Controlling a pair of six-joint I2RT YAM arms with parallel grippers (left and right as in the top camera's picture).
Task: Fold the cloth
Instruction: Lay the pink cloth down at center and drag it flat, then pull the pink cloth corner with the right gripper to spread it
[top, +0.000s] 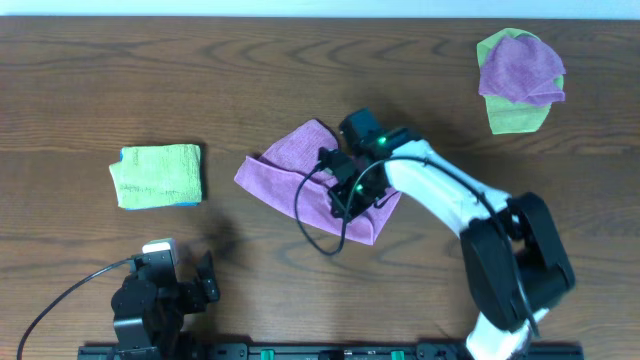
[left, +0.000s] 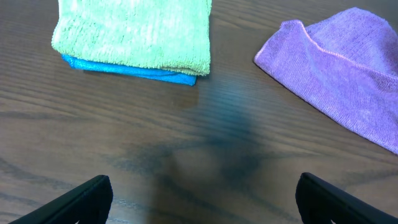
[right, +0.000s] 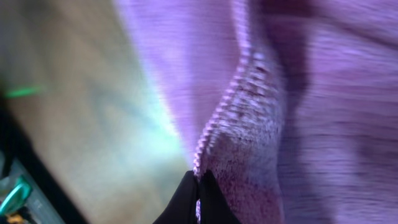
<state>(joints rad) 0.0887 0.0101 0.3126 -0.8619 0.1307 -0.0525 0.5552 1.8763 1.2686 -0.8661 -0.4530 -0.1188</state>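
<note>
The cloth (top: 285, 165), purple-pink and partly doubled over, lies in the middle of the table. My right gripper (top: 343, 195) is down on its near right part. In the right wrist view the jaws (right: 198, 188) are pinched shut on the cloth's stitched edge (right: 239, 106), which fills most of that view. My left gripper (top: 205, 280) rests at the near left, well away from the cloth. Its dark fingertips (left: 87, 198) stand wide apart over bare wood, with the cloth's left corner (left: 342, 68) ahead to the right.
A folded lime-green cloth (top: 157, 175) lies left of centre, on top of a blue one (left: 134, 73). At the far right, a crumpled purple cloth (top: 520, 68) sits on another green cloth. A black cable (top: 310, 225) loops by the right arm.
</note>
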